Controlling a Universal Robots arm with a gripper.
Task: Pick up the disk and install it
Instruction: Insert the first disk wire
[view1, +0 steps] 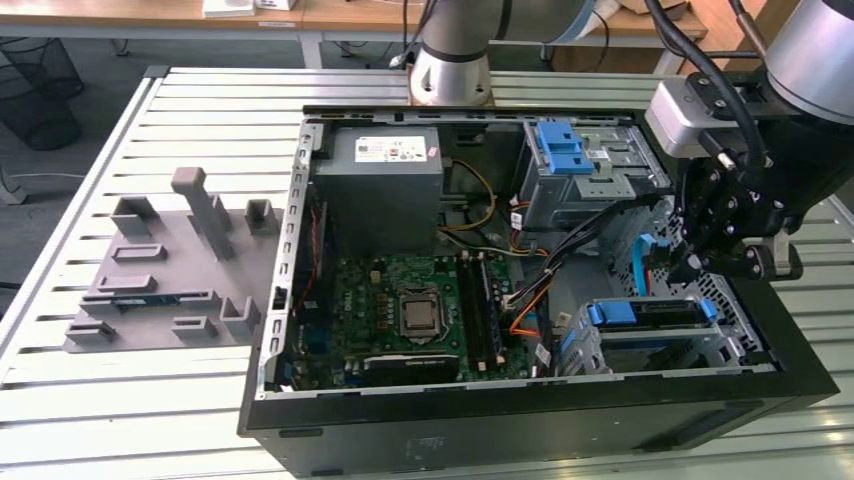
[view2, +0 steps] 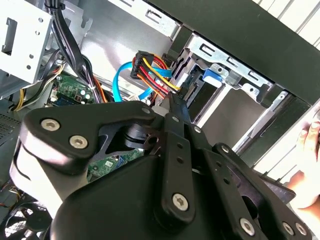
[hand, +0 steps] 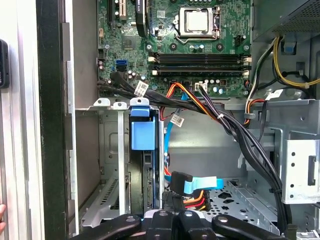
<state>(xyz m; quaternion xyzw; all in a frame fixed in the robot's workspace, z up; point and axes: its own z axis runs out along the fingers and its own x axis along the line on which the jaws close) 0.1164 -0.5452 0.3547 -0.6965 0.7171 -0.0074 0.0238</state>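
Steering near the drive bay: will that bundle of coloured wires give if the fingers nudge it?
Probably. The bundle of coloured wires curves loosely, so it should flex aside. Its connector looks rigid and may snag. The gripper sits very close to it.

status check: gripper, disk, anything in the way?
Gripper inside the case, over the drive bay, holding nothing visible. Disk seated upright in the bay cage, blue tab showing. Blue data cable and power wires close by the fingertips.
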